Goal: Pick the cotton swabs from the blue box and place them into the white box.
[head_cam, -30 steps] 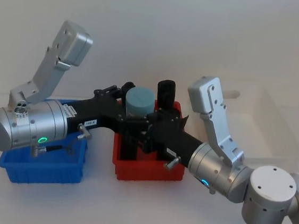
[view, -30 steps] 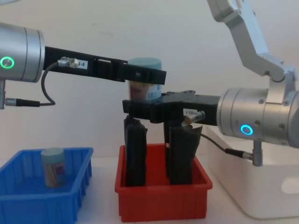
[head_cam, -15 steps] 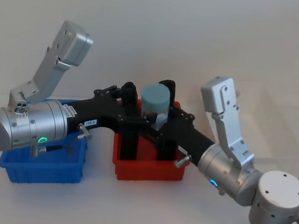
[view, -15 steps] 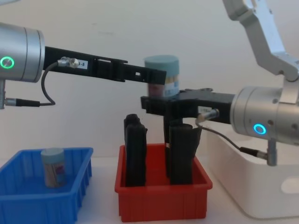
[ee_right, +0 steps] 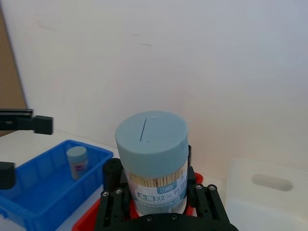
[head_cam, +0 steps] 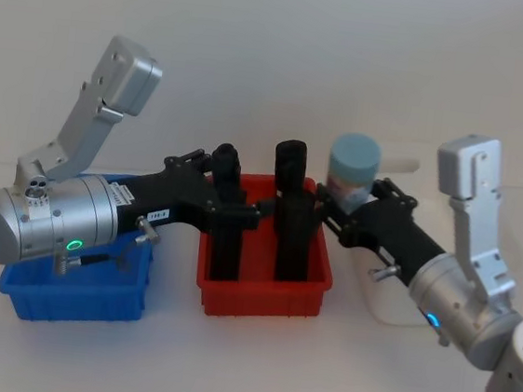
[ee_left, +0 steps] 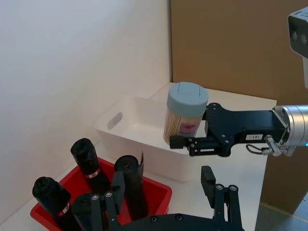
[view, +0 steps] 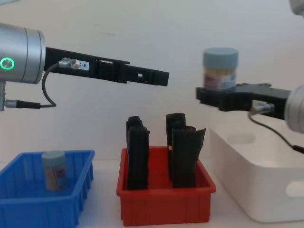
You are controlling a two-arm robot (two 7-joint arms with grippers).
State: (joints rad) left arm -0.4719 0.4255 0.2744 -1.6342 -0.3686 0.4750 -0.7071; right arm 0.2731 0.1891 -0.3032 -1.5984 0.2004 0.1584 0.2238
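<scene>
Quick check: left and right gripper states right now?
Left gripper: open, holding nothing.
Right gripper: shut on a cotton swab tub, held upright.

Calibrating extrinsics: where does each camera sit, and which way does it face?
Head: high, looking down; left arm, right arm, left pincer over the red bin, right pincer holding the cotton swab tub.
Chest: low, facing forward; pincers enter from both sides, blue box and white box below.
Left wrist: on left arm, looks past its open pincer at the right pincer and tub.
Right wrist: on right arm; held tub close, blue box beyond.
Shared: all four show that tub.
</scene>
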